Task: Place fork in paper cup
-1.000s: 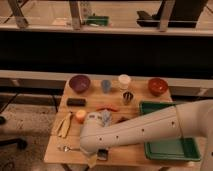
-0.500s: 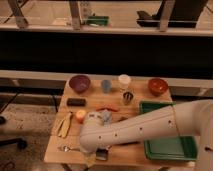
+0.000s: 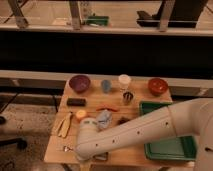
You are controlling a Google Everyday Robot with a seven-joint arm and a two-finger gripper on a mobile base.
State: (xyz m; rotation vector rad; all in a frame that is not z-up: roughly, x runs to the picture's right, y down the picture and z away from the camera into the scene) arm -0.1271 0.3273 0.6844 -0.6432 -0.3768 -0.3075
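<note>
The fork is a small silvery piece lying near the table's front left edge; only its left end shows, the rest is under my arm. The paper cup is white and stands upright at the back of the table, between a blue cup and a red bowl. My white arm reaches in from the right, and its wrist hangs over the front left of the table. The gripper points down at the front edge, just right of the fork's visible end and far from the paper cup.
A purple bowl stands back left and a small metal cup in front of the paper cup. A dark block, an orange ball, tan wooden utensils, a blue cloth-like item and a green tray share the wooden table.
My arm's wrist and gripper have shifted a little to the left and lower, toward the fork at the front left. The objects on the table have not moved.
</note>
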